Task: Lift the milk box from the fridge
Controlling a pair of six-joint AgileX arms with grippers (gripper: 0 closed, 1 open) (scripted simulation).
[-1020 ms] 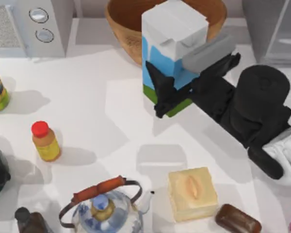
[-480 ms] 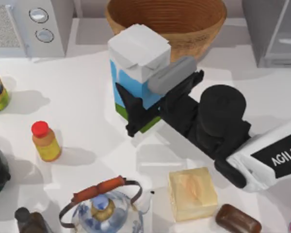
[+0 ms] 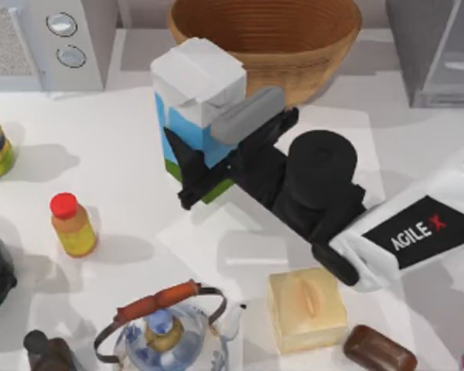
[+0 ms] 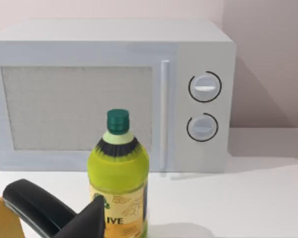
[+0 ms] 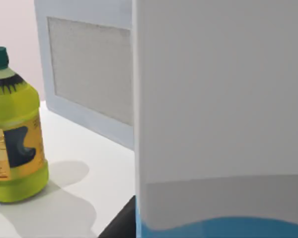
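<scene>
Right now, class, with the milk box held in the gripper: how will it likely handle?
The milk box is tall on a narrow base, so it would probably tip easily if set down carelessly. Its flat sides look smooth; it might slip in the right gripper. Being a carton, it may dent under hard squeezing.

Lighting is bright and even across the white table (image 3: 124, 147). Shadows are soft-edged and pale grey. The right gripper (image 3: 216, 158) and the milk box (image 3: 195, 104) clamped in it cast a broad faint shadow onto the table below and beside them. The small red-capped bottle (image 3: 73, 226), well away from that gripper, throws a short shadow toward it. No glare observed. In the right wrist view the milk box sits very close and reads soft; the green bottle (image 5: 12, 131) beyond it has a diffuse shadow.
</scene>
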